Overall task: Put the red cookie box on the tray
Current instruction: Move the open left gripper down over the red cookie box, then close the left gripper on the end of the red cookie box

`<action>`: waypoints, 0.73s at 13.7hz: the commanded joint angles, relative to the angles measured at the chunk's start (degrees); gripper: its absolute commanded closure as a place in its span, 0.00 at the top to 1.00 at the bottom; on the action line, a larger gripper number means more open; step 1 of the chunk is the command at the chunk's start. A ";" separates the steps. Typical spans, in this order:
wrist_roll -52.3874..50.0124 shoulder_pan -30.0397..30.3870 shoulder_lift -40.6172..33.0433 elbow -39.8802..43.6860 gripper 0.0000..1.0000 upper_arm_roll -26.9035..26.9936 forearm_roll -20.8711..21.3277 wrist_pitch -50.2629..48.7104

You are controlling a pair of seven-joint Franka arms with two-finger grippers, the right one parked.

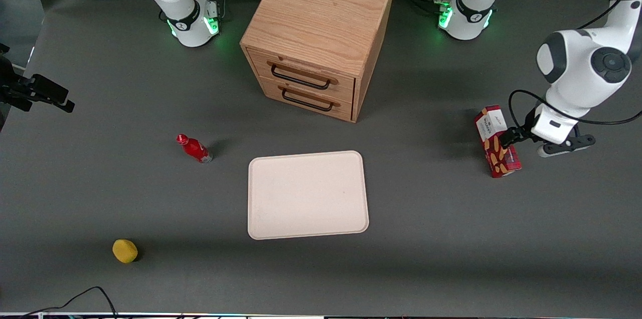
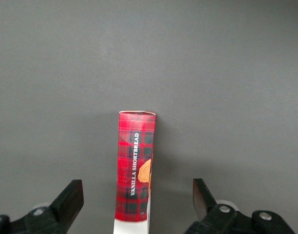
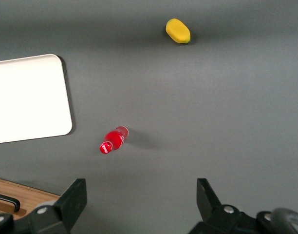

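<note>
The box is a slim red tartan carton with a white end panel and tan cookie pictures, lying on the matte dark grey table well apart from the tray, toward the working arm's end. The gripper is hovering right at the box; the wrist view is showing its black fingers spread wide, the box lying between them untouched. The tray is smooth, cream-white, rectangular with rounded corners and a low rim. Farther from the camera than the tray is sitting an oak-grained cabinet with two drawers and black handles. A glossy red bottle and a rounded yellow object are lying toward the parked arm's end.
</note>
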 commanded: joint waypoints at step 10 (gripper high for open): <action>-3.18 -0.60 8.67 -5.55 0.92 0.14 0.56 16.81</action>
